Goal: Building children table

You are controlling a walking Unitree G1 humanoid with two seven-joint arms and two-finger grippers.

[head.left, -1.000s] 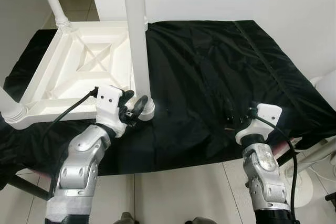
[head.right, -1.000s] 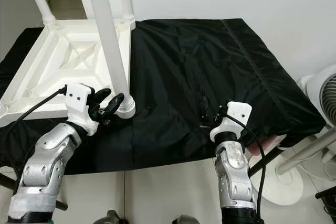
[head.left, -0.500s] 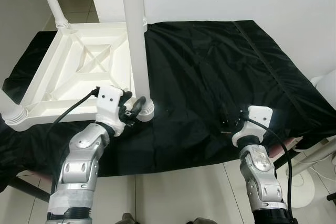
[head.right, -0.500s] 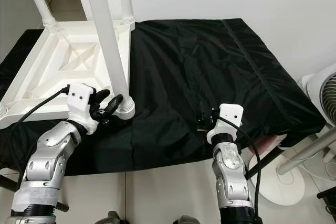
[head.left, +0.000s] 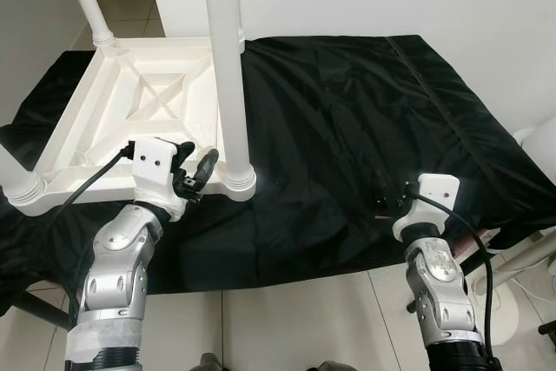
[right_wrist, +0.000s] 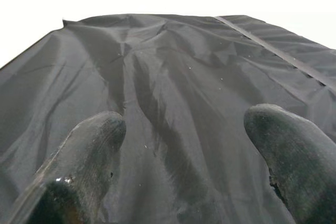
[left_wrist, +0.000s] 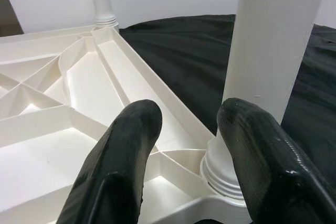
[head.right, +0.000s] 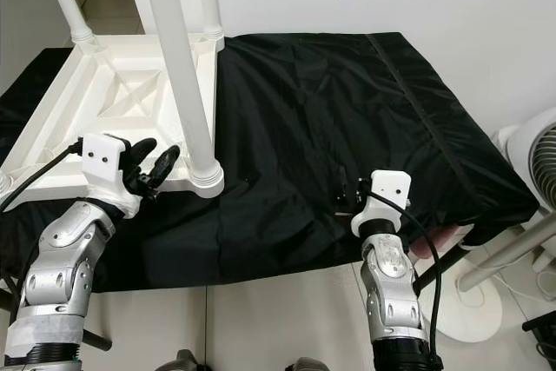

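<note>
Covering the worktop, a black cloth carries the upturned white children's table on its left half, underside up, with white legs rising from its corners. Its near-right leg stands upright in its socket. The left end effector sits over the near rim just beside that leg's base, fingers spread, pinching nothing. The right end effector rests low over bare cloth, spread and empty.
</note>
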